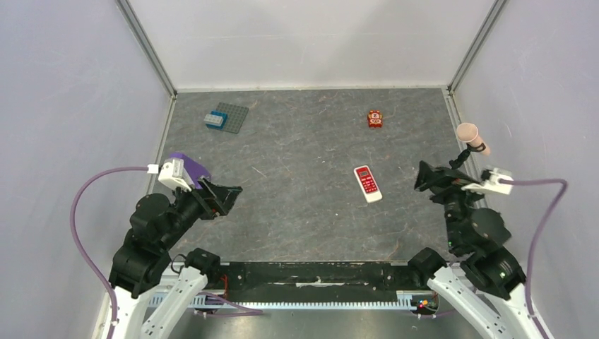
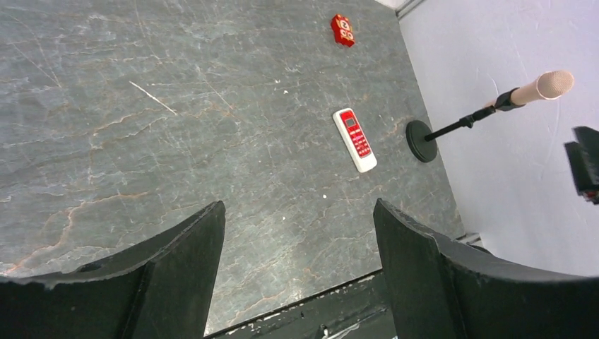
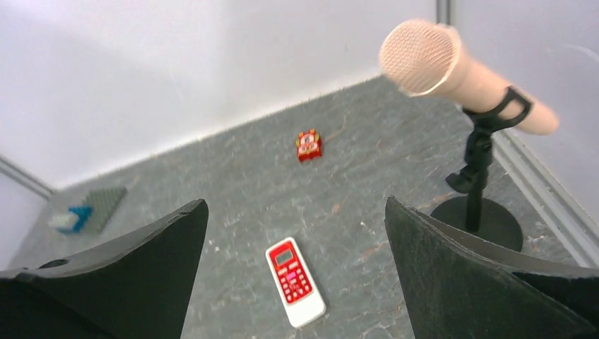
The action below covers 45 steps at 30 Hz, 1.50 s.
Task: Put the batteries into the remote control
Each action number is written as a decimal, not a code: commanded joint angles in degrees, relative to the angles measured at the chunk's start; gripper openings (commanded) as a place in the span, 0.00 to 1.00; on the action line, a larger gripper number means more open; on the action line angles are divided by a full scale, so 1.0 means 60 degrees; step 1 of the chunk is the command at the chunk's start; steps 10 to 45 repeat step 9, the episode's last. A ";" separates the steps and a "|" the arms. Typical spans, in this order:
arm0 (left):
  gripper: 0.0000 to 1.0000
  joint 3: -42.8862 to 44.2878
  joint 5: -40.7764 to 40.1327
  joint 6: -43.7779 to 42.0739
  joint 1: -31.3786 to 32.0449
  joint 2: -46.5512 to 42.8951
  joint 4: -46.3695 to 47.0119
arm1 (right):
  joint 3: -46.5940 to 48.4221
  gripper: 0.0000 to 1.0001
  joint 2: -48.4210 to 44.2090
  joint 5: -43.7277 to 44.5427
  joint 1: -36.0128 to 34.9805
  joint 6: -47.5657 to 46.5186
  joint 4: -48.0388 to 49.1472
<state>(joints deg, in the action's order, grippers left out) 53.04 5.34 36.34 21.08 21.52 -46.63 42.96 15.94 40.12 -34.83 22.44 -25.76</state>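
Remote control (image 1: 367,183) lies apart from right hand (image 1: 422,176).

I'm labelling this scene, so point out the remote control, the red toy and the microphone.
remote control (image 1: 367,183): top view, red button face.
red toy (image 1: 375,119): top view, its centre.
microphone (image 3: 420,56): right wrist view, mesh head.

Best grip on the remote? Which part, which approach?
Probably come straight down from above with the right claw, the nearer one, and pinch the remote across its narrow width, on the long white edges near mid-length. It lies flat, buttons up, on the table, so only those thin sides offer opposing faces.
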 commanded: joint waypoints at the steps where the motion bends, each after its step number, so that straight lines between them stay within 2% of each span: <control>1: 0.83 -0.0037 -0.0542 -0.0460 -0.0024 -0.0356 -0.0062 | 0.0638 0.98 -0.0696 0.1205 0.0013 -0.0253 -0.0175; 9: 0.83 0.0264 -0.0540 -0.0649 -0.0018 -0.0364 -0.0287 | 0.0569 0.98 -0.0967 0.1591 0.0012 0.0125 -0.0175; 45: 0.83 0.0264 -0.0540 -0.0649 -0.0018 -0.0364 -0.0287 | 0.0569 0.98 -0.0967 0.1591 0.0012 0.0125 -0.0175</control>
